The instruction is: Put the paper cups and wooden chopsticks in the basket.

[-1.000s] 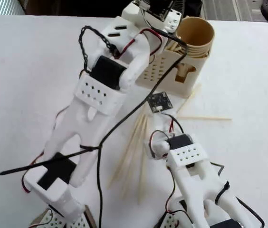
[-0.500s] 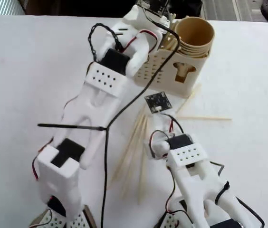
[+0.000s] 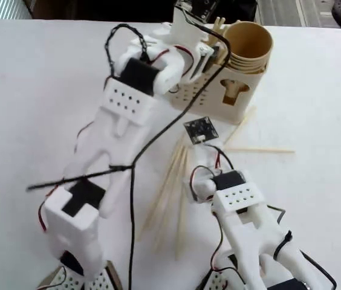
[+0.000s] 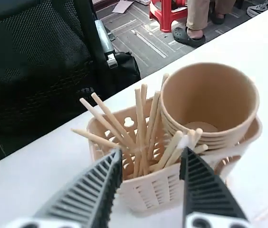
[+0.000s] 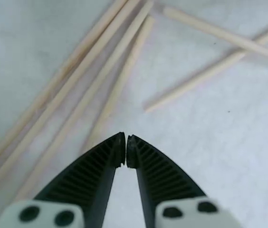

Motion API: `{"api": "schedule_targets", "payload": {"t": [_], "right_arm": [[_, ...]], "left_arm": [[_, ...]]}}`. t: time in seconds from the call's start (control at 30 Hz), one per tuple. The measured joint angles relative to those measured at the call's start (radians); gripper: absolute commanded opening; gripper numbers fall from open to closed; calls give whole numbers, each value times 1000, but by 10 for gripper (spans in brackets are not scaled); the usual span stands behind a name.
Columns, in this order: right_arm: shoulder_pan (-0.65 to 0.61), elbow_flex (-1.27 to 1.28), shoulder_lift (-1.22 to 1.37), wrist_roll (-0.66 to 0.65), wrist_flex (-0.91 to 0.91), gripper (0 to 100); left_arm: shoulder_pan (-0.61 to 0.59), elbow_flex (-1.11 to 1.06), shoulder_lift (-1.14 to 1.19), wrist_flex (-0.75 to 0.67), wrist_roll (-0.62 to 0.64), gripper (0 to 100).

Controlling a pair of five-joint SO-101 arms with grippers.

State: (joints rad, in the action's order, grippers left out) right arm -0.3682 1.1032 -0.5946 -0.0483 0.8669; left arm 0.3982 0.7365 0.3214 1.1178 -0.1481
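My left claw (image 4: 150, 156) hangs with jaws apart over the basket (image 4: 148, 197), which sits at 12 o'clock on the worktop (image 3: 31, 78). The stacked cups (image 4: 210, 102) stand inside it, with several chopsticks (image 4: 141, 118) upright beside them. My right claw (image 5: 126, 145) is pressed together on nothing, low over the loose chopsticks (image 3: 169, 181) lying mid-worktop, fanned toward 7 o'clock.

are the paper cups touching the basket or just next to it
Touching. The left wrist view shows the stacked paper cups sitting inside the basket, with its rim pressed against their side.
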Motion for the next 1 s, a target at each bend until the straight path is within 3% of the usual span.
{"api": "schedule_targets", "payload": {"t": [0.13, 0.5, 0.73, 1.0], "right_arm": [[29, 0, -11, 0, 0, 18], [190, 3, -245, 0, 61, 18], [203, 28, -315, 0, 61, 18], [210, 28, -315, 0, 61, 18]], "left_arm": [[0, 57, -68, 176, -58, 207], [0, 68, -160, 623, -74, 207], [0, -170, -252, 658, -74, 207], [15, -410, -479, 546, -74, 211]]}}
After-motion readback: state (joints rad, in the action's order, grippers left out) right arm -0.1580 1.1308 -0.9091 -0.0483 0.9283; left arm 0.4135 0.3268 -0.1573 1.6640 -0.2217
